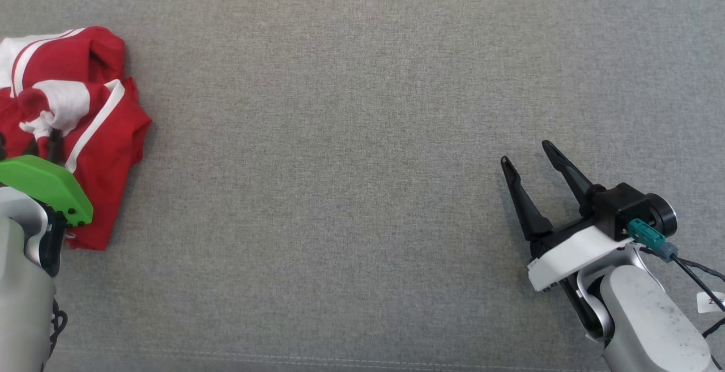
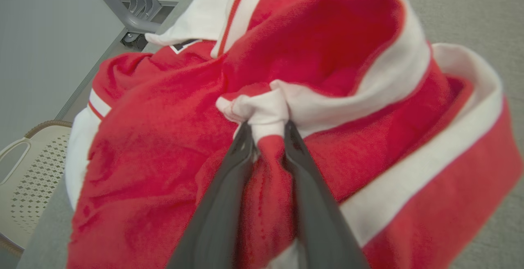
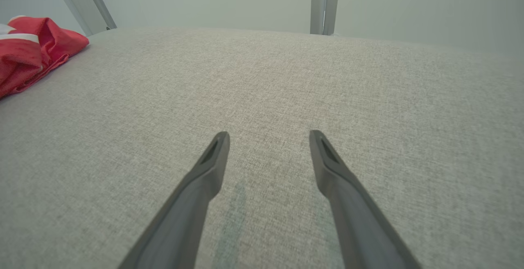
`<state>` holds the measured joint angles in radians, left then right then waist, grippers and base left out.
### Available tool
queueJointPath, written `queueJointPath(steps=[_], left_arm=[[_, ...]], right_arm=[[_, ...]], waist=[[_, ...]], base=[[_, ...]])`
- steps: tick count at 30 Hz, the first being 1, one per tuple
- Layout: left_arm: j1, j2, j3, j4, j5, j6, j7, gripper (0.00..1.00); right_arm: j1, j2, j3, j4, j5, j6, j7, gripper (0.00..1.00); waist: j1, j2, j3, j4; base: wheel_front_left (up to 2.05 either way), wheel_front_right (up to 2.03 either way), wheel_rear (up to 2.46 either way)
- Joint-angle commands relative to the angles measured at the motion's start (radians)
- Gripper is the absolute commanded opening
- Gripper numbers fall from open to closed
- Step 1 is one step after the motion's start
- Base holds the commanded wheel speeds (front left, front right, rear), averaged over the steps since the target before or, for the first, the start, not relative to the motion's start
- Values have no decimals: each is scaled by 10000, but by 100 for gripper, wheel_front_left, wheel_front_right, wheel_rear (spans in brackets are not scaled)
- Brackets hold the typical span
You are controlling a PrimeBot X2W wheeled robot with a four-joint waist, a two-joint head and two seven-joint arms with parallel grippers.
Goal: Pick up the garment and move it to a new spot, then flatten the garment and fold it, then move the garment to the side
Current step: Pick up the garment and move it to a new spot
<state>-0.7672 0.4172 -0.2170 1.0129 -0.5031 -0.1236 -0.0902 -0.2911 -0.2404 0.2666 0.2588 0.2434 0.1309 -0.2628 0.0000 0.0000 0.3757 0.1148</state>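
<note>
left tool (image 2: 268,129) pinches the garment (image 2: 155,146), a pale perforated basket (image 2: 37,166) nearby.

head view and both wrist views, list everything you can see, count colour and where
red and white fabric garment: one, red with white bands, crumpled at the surface's left edge
grey woven fabric surface: one, grey, under everything
beige perforated plastic object: one, beige, off the surface's edge, left wrist view
grey metal frame: one, grey, beyond the garment, left wrist view
grey metal uprights: two, grey, behind the surface's far edge, right wrist view
green plastic cover: one, green, on the left wrist
left gripper: one, dark fingers, pinched on a garment fold
right gripper: one, dark fingers, open, above bare surface at right
</note>
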Motion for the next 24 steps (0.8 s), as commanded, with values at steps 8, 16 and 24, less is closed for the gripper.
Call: queueJointPath(steps=[8,16,24], left_arm=[[-477,235,-328,-91,74,-60,-932,0],[-1040,-9,-1148,-1977,511,-77,-1635,0],[-105,-1517,-2214,-4521,-69,-74,-1752,0]], right_arm=[[74,271,-85,123,226,-3,-29,100],[426,787,-326,330,376,-3,-29,100],[700,1154,-524,484,478,-3,-29,100]], waist=[[0,0,-639,-12],[0,0,-1526,-125],[0,0,-2132,-916]], base=[[0,0,0],[0,0,0],[0,0,0]])
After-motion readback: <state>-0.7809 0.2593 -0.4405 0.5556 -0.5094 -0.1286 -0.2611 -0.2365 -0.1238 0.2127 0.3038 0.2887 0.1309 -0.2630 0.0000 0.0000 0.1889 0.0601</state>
